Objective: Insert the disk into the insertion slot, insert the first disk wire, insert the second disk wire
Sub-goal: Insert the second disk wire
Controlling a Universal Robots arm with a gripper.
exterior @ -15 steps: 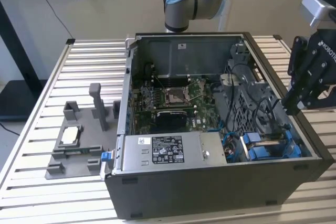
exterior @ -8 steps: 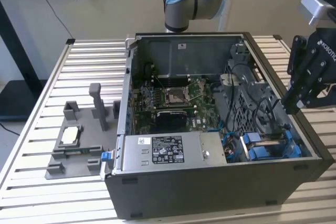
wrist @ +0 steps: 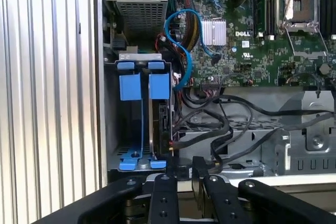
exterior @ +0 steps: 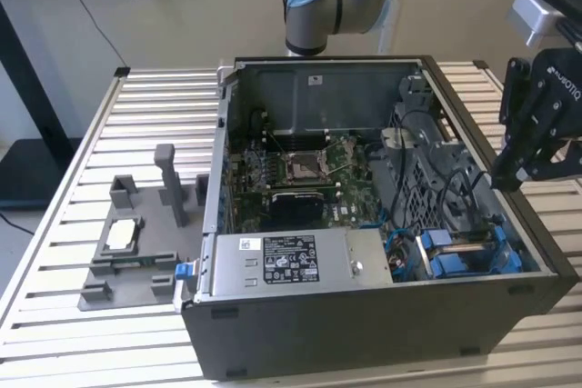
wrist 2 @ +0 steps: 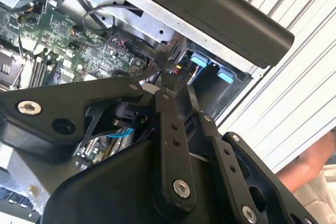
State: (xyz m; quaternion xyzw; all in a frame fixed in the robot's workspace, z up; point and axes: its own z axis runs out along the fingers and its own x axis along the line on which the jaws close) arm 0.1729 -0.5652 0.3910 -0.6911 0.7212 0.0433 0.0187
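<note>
So the counter (exterior: pixel 64 224) is one of those pale slatted metal tops. Behind it is a plain beige wall, with a black stand off at the exterior view's left. An open computer case (exterior: pixel 364 333) sits in the middle of it, lid off, green motherboard (exterior: pixel 273 179) and silver power supply box (exterior: pixel 291 261) in plain sight. Next to the case, at the exterior view's left, there's a grey plastic holder (exterior: pixel 136 270) with a little silver chip (exterior: pixel 123 235) lying on it.

The disk (wrist: pixel 160 124) is already down in the slot (wrist: pixel 126 129). It stands on edge in its bright blue frame, with blue tabs at both ends, in the case corner beside the power supply. From the first wrist view you mostly see its dark narrow side. A bunch of black cables (wrist: pixel 226 129) loop right up to it.

The gripper (exterior: pixel 507 174) hangs over the case wall at the exterior view's right, tips just beside the disk's end (wrist: pixel 185 165). The jaws are pulled in narrow, nearly meeting (wrist 2: pixel 160 80). Can't tell if a cable is pinched between them.
</note>
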